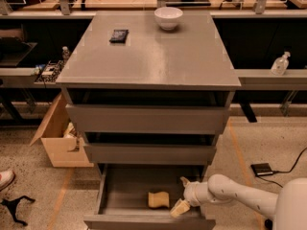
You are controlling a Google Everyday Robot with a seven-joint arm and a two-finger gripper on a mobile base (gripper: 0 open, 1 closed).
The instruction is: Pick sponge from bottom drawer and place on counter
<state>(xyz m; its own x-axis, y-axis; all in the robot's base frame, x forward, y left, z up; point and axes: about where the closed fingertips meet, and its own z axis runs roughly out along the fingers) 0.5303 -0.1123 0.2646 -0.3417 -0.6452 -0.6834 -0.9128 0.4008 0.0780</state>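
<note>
We find the task at the reach-in step: the gripper [183, 195] sits inside the open bottom drawer [102, 191], just right of the sponge [159, 200], fingers spread and holding nothing. The sponge lies flat near the drawer's front, long axis running left to right (roughly parallel to the front). We judge the next move calls for straddling it, closing, then lifting to the counter [148, 61].

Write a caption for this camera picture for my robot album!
Robot's open gripper hangs inside the pulled-out bottom drawer, beside the pale yellow sponge.
</note>
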